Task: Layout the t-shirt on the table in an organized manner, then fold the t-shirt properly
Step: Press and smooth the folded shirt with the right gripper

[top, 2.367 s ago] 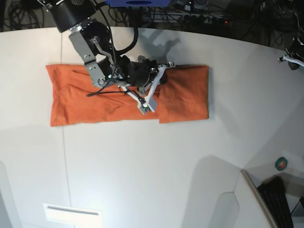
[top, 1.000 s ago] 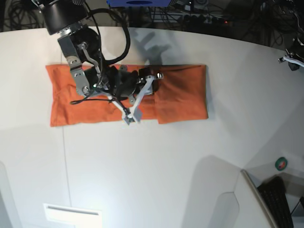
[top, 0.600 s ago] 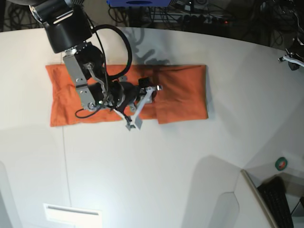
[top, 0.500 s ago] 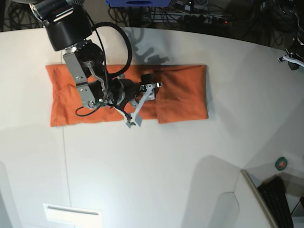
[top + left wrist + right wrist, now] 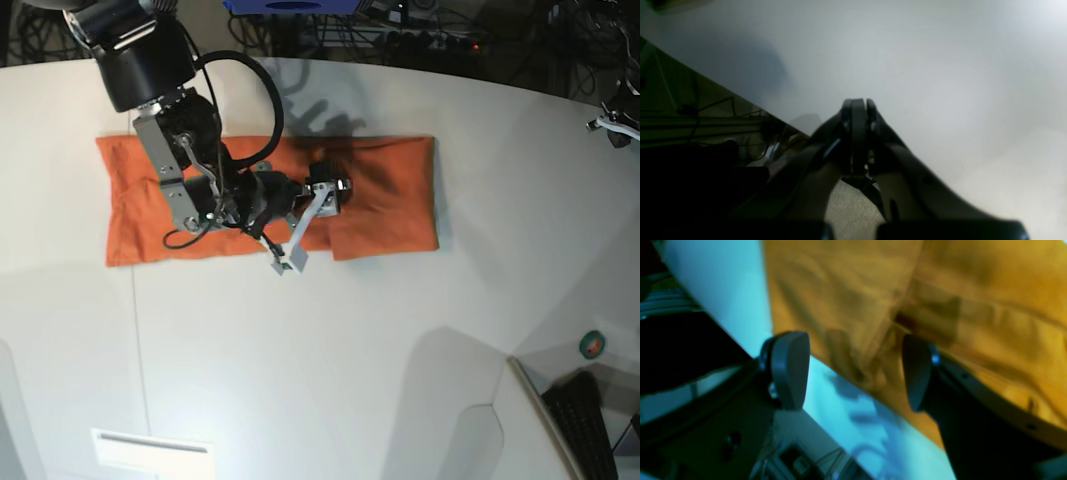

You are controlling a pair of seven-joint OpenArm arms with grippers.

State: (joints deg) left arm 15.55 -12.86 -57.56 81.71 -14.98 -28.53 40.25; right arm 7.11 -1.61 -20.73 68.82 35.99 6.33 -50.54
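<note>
The orange t-shirt (image 5: 390, 205) lies on the white table (image 5: 350, 350) as a long flat strip, with a folded flap over its right part. My right gripper (image 5: 310, 225) hovers over the strip's middle near the flap's seam. It is open, both fingers above the fabric. In the right wrist view the two fingers (image 5: 790, 366) stand wide apart around wrinkled t-shirt (image 5: 973, 290) fabric, holding nothing. My left gripper (image 5: 857, 111) is shut and empty over bare table (image 5: 940, 66) near its edge.
A small white plate (image 5: 150, 450) sits at the front left. A green tape roll (image 5: 592, 345) and a black keyboard (image 5: 585, 425) lie at the table's front right. Cables run behind the far edge. A thin seam (image 5: 135, 330) crosses the tabletop on the left.
My right gripper's jaws have spread wider and it has shifted a little to the right over the shirt's middle. The shirt lies as before. The left arm has not moved.
</note>
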